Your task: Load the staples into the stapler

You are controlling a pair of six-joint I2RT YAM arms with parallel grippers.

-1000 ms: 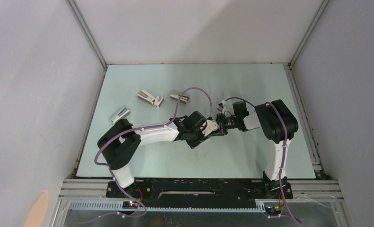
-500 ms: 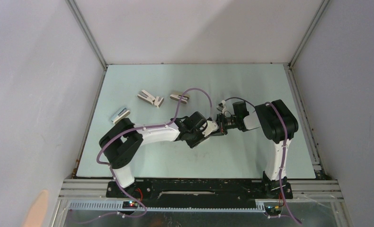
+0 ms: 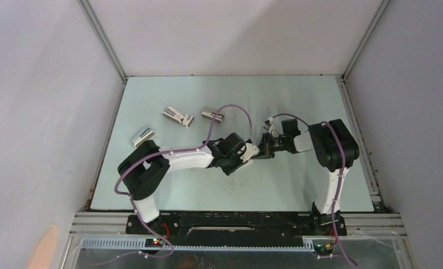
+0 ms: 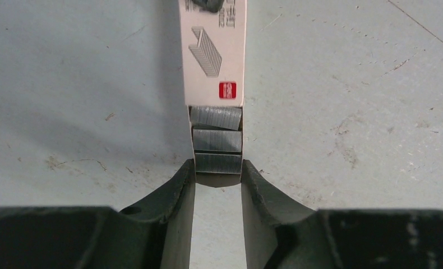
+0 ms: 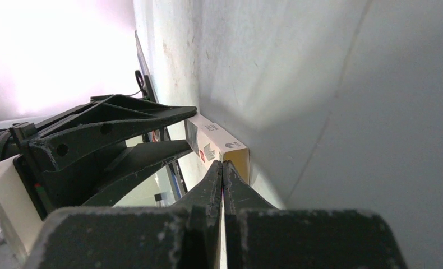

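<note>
The staples box (image 4: 215,56) lies on the table, its white sleeve slid partly off the grey inner tray (image 4: 216,140), which shows rows of staples. My left gripper (image 4: 218,168) is shut on the tray's near end. My right gripper (image 5: 223,163) is shut with its tips pinched on the edge at the far end of the sleeve (image 5: 216,137). Both grippers meet at mid-table in the top view, left (image 3: 250,152) and right (image 3: 265,150). The slim pale stapler (image 3: 142,135) lies at the far left, away from both grippers.
Two stubby wedge-shaped staplers (image 3: 178,116) (image 3: 213,115) lie on the mat behind the left arm. A purple cable (image 3: 230,109) loops over the left arm. Walls enclose the mat on three sides.
The right arm has shifted to the right and its wrist has turned. The left arm has stayed almost still at mid-table.
</note>
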